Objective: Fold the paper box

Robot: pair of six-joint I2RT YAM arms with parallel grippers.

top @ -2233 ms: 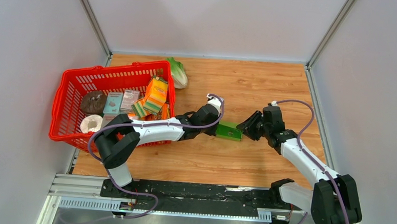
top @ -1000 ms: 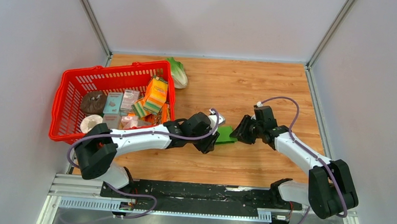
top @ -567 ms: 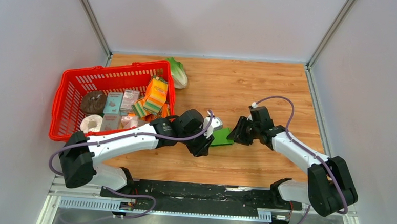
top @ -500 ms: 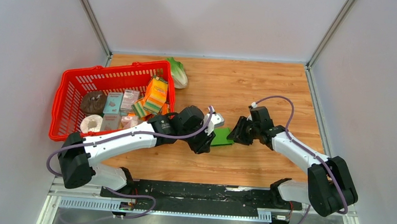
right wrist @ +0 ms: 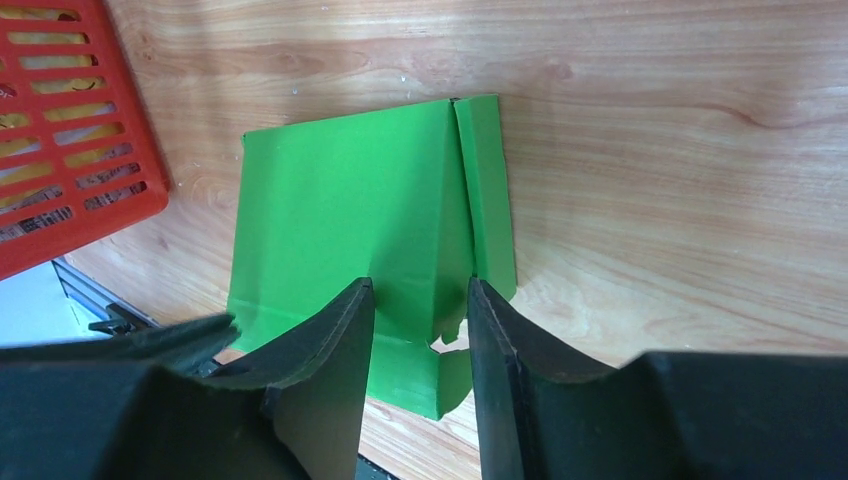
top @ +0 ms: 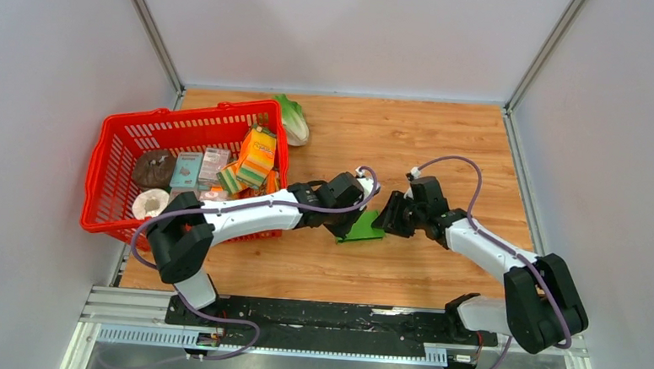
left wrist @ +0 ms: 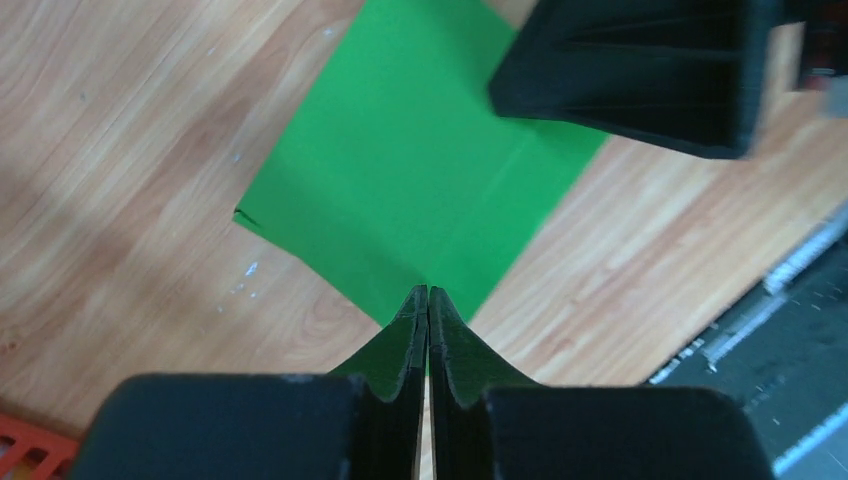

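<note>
The paper box is a bright green creased card lying flat on the wooden table between both arms. In the left wrist view my left gripper has its jaws pressed together at the near corner of the paper box, where a green edge lifts between the fingers. From above, this left gripper sits at the card's left end. My right gripper stands open, its fingers straddling the torn near edge of the paper box without squeezing it. The right gripper is at the card's right end.
A red basket holding an orange carton, small boxes and rolls stands at the left, close to my left arm. A pale lettuce lies behind it. The basket's corner shows in the right wrist view. Walls surround the table.
My left gripper has shut and its wrist swung round to the card's left end. The card slid slightly left and toward the front. The right gripper edged left with it.
</note>
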